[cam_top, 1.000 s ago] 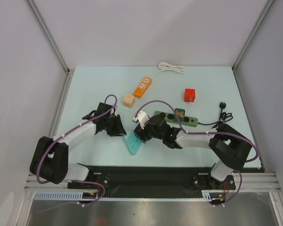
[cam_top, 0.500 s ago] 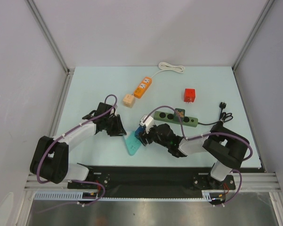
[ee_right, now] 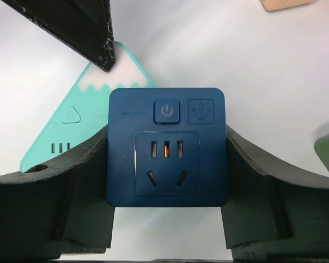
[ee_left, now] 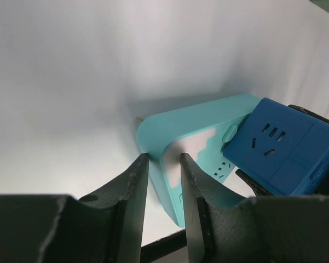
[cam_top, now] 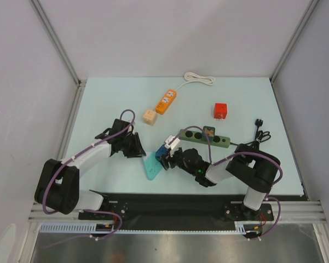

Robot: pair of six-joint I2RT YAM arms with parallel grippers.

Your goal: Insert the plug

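Observation:
My right gripper (cam_top: 165, 157) (ee_right: 167, 150) is shut on a dark blue square plug adapter (cam_top: 163, 153) (ee_right: 167, 147), gripping its two sides with the socket face toward the camera. It holds the adapter low over the right part of a teal mountain-shaped power strip (cam_top: 151, 167) (ee_right: 71, 129) that is held tilted up off the table. My left gripper (cam_top: 137, 147) (ee_left: 161, 159) sits at the strip's upper corner, fingers closed to a narrow gap with that corner (ee_left: 153, 129) between them. The adapter also shows in the left wrist view (ee_left: 279, 145).
A green power strip (cam_top: 204, 137) with a black cable (cam_top: 259, 131) lies to the right. An orange power strip (cam_top: 166, 102) with a coiled white cord (cam_top: 200, 78), a beige cube (cam_top: 149, 116) and a red cube (cam_top: 220, 110) lie farther back.
My right gripper has turned a little with the blue adapter. The left arm has stayed put.

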